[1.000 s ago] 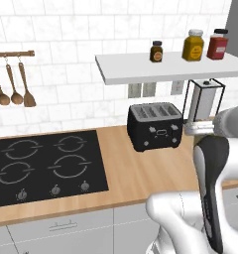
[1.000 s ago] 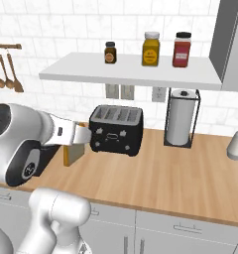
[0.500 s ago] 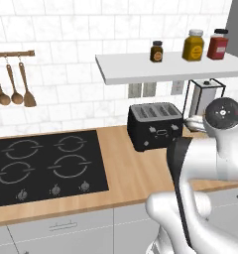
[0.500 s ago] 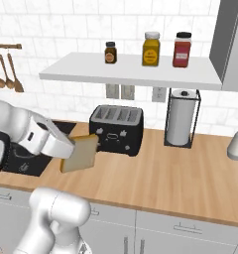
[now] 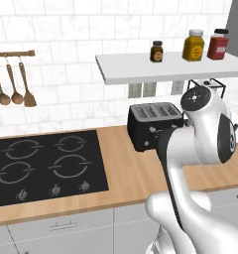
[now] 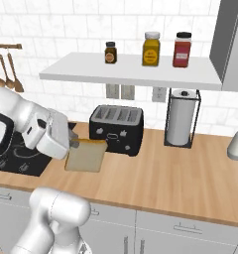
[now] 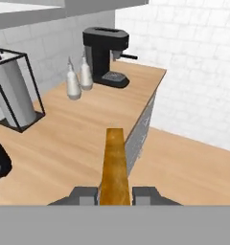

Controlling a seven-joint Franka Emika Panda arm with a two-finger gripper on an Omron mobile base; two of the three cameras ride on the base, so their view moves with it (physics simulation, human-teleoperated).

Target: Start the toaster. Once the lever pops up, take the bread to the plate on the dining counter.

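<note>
Hand view: gripper (image 7: 115,195) clamped on the bread (image 7: 114,168), slice seen edge-on as a narrow golden-brown strip rising between the two fingertips (image 7: 83,195). Ahead of the hand, bare wood worktop (image 7: 64,139) running out to a straight front edge just past the far end of the slice; beyond that edge, open floor and a white tiled wall, nothing standing in that space. Well ahead and to the left as framed, black coffee machine (image 7: 105,54) at the worktop's far end, two pale bottles (image 7: 73,86) just beside it. Nearer and further left, paper towel roll (image 7: 11,98) in its black wire frame.

Right base view: gripper (image 6: 75,144) held above the worktop (image 6: 155,178), out in front of the toaster (image 6: 116,128), bread (image 6: 85,155) hanging just beyond the fingers, clear of the surface, tilted, flat face toward the camera. Toaster close behind the slice, apart from it. Broad clear run of worktop on the far side of the bread, paper towel roll (image 6: 180,115) well beyond. White shelf (image 6: 131,74) overhead, well above the hand, carrying three jars (image 6: 150,48). Black hob (image 6: 14,154) behind the arm's side.

Bread: square, light tan face, slightly darker crust around the rim, intact, gripped at one edge.

Left base view: toaster (image 5: 153,125) partly behind the arm, slots empty at the visible top.
</note>
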